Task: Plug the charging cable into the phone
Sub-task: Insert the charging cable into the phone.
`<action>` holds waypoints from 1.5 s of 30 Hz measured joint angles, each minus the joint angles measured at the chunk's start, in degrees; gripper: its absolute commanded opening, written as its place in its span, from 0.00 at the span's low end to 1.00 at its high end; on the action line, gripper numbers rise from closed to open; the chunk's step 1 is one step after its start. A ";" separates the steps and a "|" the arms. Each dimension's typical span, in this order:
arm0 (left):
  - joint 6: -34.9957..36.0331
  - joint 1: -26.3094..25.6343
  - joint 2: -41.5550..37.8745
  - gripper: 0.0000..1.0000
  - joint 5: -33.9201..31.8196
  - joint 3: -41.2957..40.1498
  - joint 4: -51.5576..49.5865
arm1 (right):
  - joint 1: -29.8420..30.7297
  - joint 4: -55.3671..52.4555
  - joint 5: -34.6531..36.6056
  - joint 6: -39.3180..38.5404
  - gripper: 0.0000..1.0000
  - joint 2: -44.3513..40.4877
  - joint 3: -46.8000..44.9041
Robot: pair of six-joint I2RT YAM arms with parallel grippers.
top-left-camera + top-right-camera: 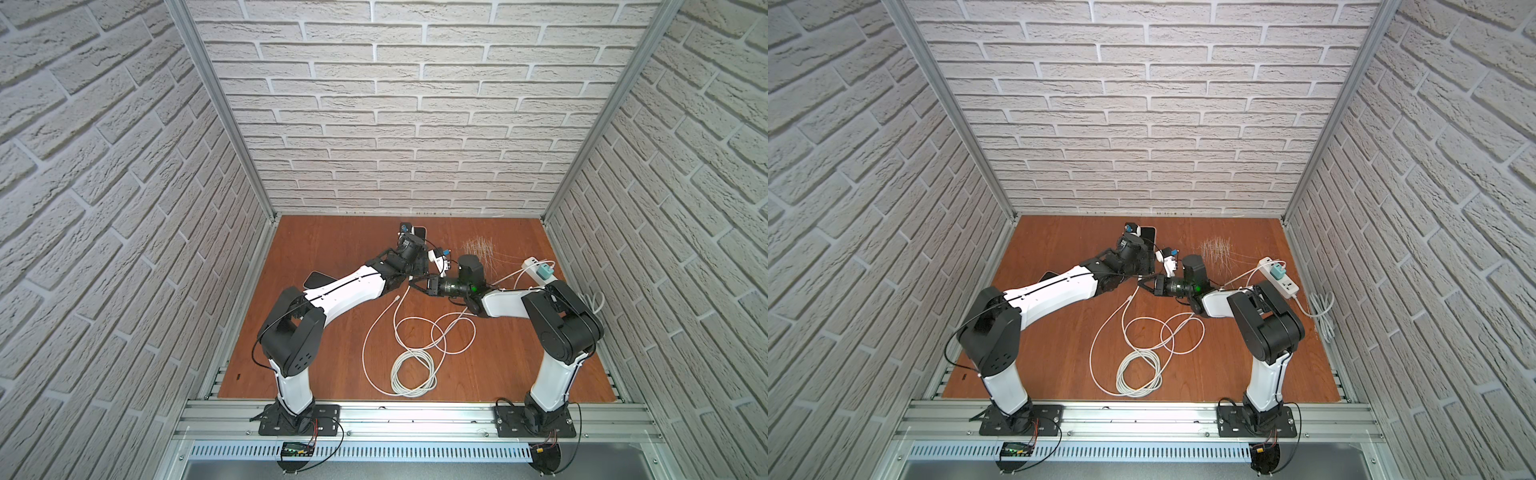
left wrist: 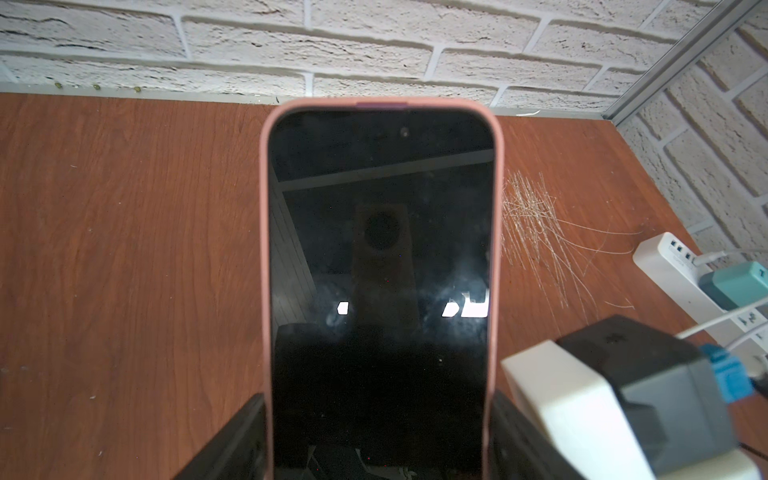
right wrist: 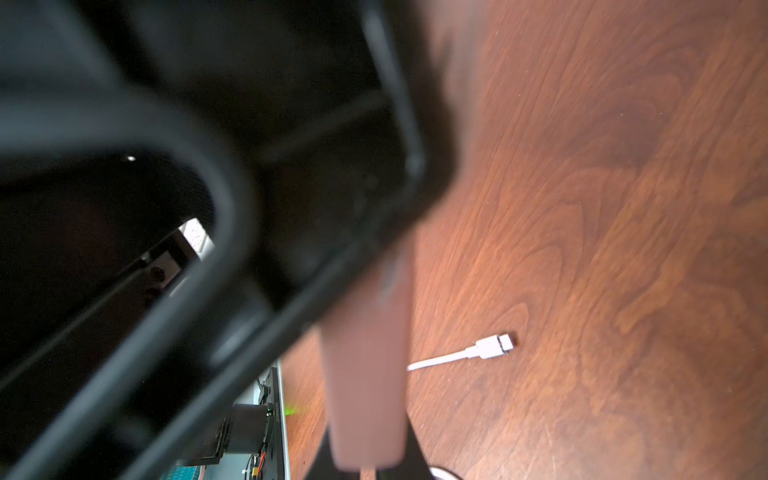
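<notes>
In both top views, shows the left arm (image 1: 345, 291) stretched low and diagonally toward the back of the table (image 1: 316, 245), with the left gripper (image 1: 414, 249) clamped across the phone (image 1: 419, 231) and holding it at a slant. Shows the right arm (image 1: 505, 303) folded at the elbow, wrist turned sideways, with the right gripper (image 1: 419, 286) just beside the left one. Hides the phone's lower end behind both wrists. Leaves the charging cable (image 1: 415, 370) coiled on the wood in front, its plug (image 1: 397, 298) lying free near the grippers.

At the left wrist, frames the phone screen-up and dark in a pink case (image 2: 266, 249), pinched by its long edges between two black fingers (image 2: 232, 440). Cuts off the bottom edge.

At the right wrist, blurs nearly everything close by. Makes out a pink bar, seemingly the case edge, just beyond the closed fingertips (image 3: 413, 457). Cannot tell which part of the phone. Catches the plug (image 3: 494, 345) on bare wood, apart from the case.
</notes>
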 measured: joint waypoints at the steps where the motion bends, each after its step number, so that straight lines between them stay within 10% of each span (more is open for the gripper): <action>1: 0.02 -0.17 0.00 0.46 -0.20 0.00 -0.13 | 0.00 -0.02 -0.02 -0.15 0.03 -0.09 -0.11; 45: 0.39 -2.03 -1.27 0.46 0.11 -2.45 2.43 | -1.33 -3.61 -1.49 -2.73 0.03 -2.14 -1.49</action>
